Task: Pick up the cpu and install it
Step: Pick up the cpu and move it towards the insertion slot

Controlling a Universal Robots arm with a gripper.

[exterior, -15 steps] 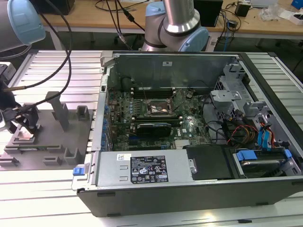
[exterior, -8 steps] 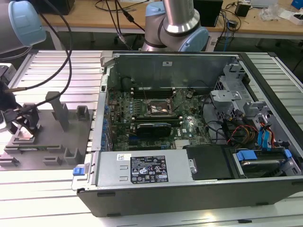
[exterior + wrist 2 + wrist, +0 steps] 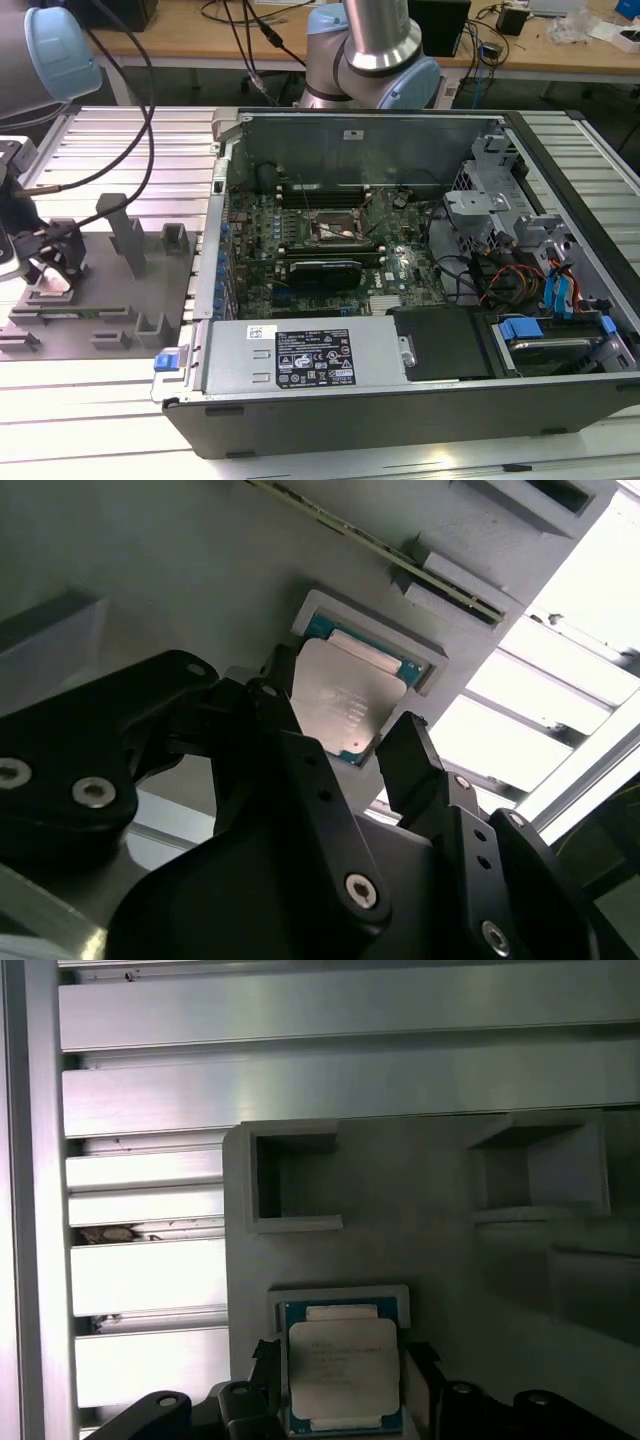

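Gripper: I see the gripper low over the grey fixture plate, at the plate's end on the exterior view's left.
Jaw state: parted a little wider than the chip. One black finger stands on each side of it, and nothing is lifted or held.
Contact: the fingers are just beside two opposite edges of the chip, but I cannot tell whether they touch it.
Cpu: the cpu lies flat with its silvery top up, seated in a shallow square nest on the fixture plate. In both wrist views it sits between the fingers.
Nest position: near the plate edge that borders the bare aluminium slats of the table.
Fixture neighbours: two hollow grey blocks stand on the same plate, well apart from the nest, and taller posts show in the exterior view.
Computer case: the open case lies on the table, beside the fixture plate on the exterior view's right.
Motherboard: the green board lies flat on the case floor — its black socket frame sits near the board's middle.
Arm: the silver and pale-blue arm rises behind the far wall of the case.
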